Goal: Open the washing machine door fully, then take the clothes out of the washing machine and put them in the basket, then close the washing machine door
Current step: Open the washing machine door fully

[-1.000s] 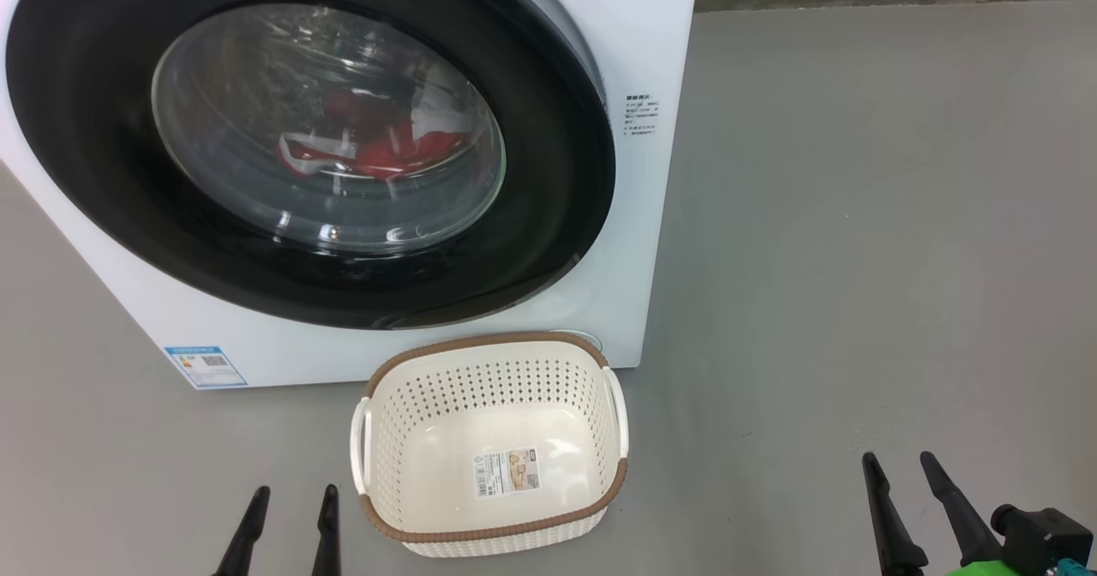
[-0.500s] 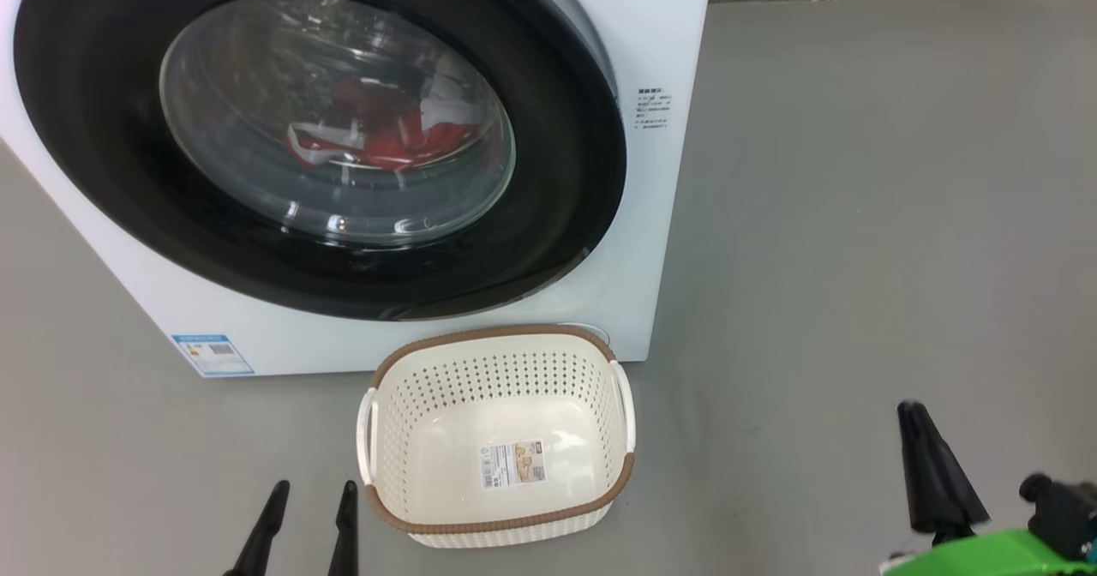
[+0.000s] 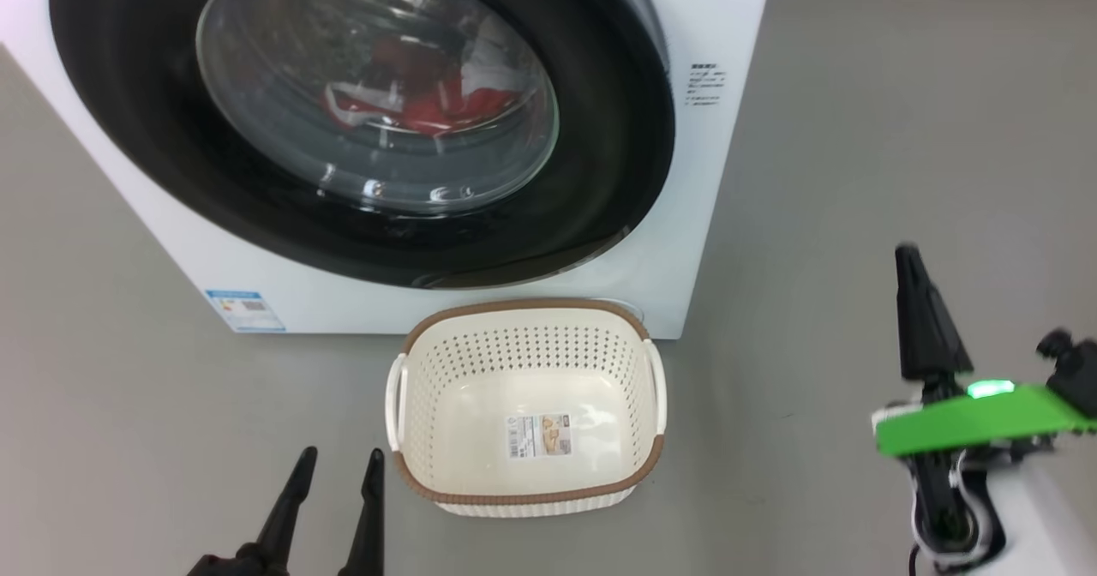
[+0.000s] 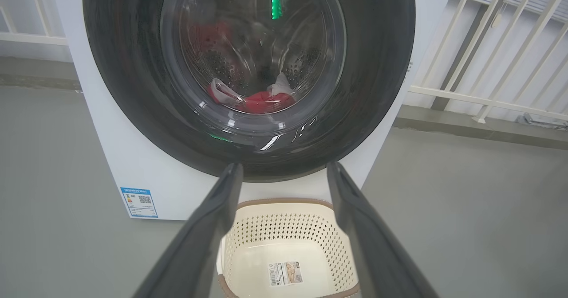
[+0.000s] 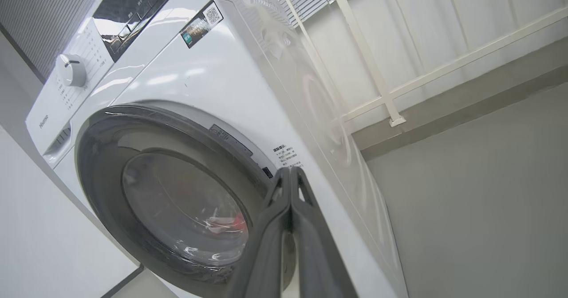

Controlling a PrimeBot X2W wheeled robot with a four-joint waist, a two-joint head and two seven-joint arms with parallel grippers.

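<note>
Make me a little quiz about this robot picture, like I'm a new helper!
1. True or false: the bright red-and-white fabric clothes lie in the oval cream plastic basket.
2. What is on the basket's floor? A) a sock B) a paper label C) a ball
3. Fill in: the left tool is open; the right tool is ____.
Key: 1 false; 2 B; 3 shut.

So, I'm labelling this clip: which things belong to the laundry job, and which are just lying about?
Job: washing machine, washing machine door, red clothes inside, basket.
Lying about: white railing, grey floor.
</note>
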